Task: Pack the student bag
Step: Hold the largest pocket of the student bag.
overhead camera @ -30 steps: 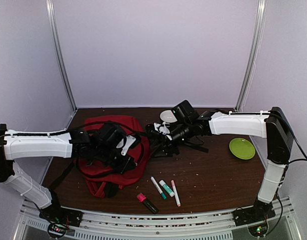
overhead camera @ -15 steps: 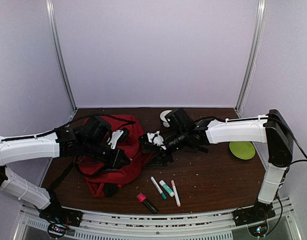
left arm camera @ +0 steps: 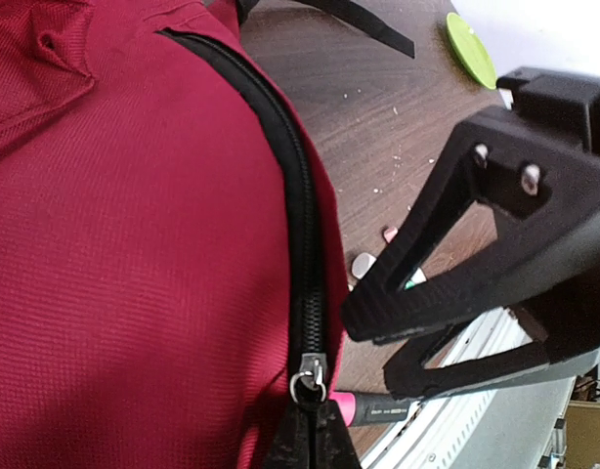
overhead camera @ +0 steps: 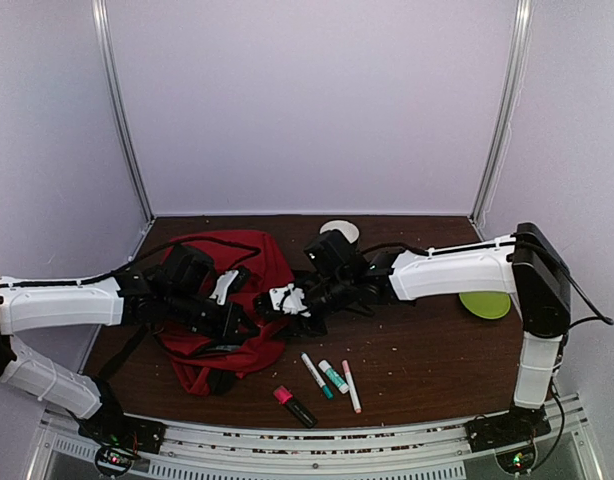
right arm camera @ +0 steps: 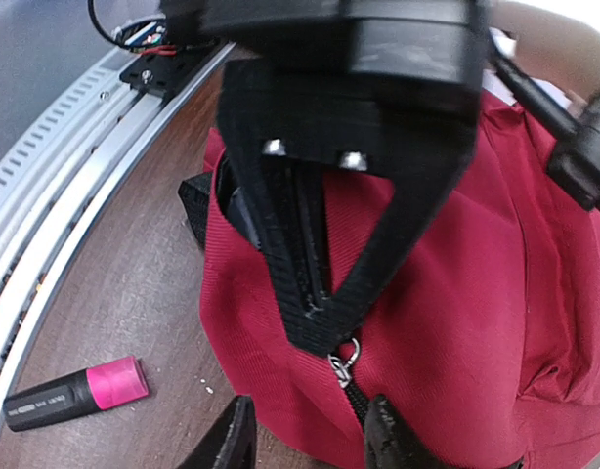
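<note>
The big red cloth student bag [overhead camera: 262,268] lies on the dark brown wooden table [overhead camera: 427,350], at 9 o'clock from the table's middle. The flat green round plate [overhead camera: 487,305] lies at 3 o'clock, well apart from the bag. The small white round thing [overhead camera: 339,231] sits at 12 o'clock, by the back edge. The three white plastic marker pens [overhead camera: 333,377] lie side by side at 6 o'clock. The black highlighter pen with a pink cap [overhead camera: 295,406] lies at 6 o'clock, nearer the front edge. At the bag's 3 o'clock side, the left gripper [overhead camera: 242,322] pinches the small metal zip pull [left arm camera: 309,377]. The right gripper [right arm camera: 310,435] is just beside it, fingers apart over the zip.
</note>
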Motion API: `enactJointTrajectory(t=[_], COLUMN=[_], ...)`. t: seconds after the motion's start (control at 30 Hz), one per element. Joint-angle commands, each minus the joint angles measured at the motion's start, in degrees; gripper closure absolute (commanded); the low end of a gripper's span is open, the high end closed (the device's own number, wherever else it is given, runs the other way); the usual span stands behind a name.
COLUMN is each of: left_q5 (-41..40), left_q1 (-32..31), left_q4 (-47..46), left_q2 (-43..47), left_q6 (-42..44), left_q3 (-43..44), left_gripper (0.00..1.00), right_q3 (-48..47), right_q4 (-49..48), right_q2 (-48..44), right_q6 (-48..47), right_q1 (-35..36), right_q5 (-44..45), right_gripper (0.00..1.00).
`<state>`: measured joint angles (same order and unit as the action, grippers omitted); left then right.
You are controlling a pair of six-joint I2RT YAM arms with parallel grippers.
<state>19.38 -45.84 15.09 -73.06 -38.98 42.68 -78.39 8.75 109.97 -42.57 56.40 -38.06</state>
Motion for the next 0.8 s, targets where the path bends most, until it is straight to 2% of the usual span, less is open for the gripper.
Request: enactJointTrajectory(t=[0.0, 0.17, 0.27, 0.33, 0.6, 0.77], left_q5=[3.39, 4.21, 5.13, 5.27, 3.76, 5.57], left_q1=[1.1, 1.37, 1.3, 1.37, 1.79, 2.69], left_q4=[-5.36, -4.94, -5.15, -5.35, -4.96, -8.42], left_q2=[0.4, -0.36, -0.51, -0.28, 0.98, 0.05], left_q6=[-0.94, -0.3, -0.36, -0.52, -1.53, -3.88], left_q3=[-0.84, -0.96, -0.93, -0.91, -1.12, -2.1], left_gripper=[1.0, 1.0, 1.0, 1.0, 1.0, 1.0], right_q3=[-0.01, -1.07, -2.14, -3.24, -0.61, 6.6], right_q4=[0.06, -0.64, -0.58, 0.45, 1.38, -4.01], right_q2=[1.22, 1.95, 2.51, 3.12, 1.62, -2.4], right_q6=[-2.83, -1.58, -1.29, -1.76, -5.19, -7.1], right_q1=[1.32, 1.36, 1.34, 1.36, 1.78, 2.79], right_q5=[2.89, 3.54, 4.49, 4.49, 5.23, 9.22], right_gripper=[0.64, 0.66, 0.61, 0.62, 0.93, 0.96])
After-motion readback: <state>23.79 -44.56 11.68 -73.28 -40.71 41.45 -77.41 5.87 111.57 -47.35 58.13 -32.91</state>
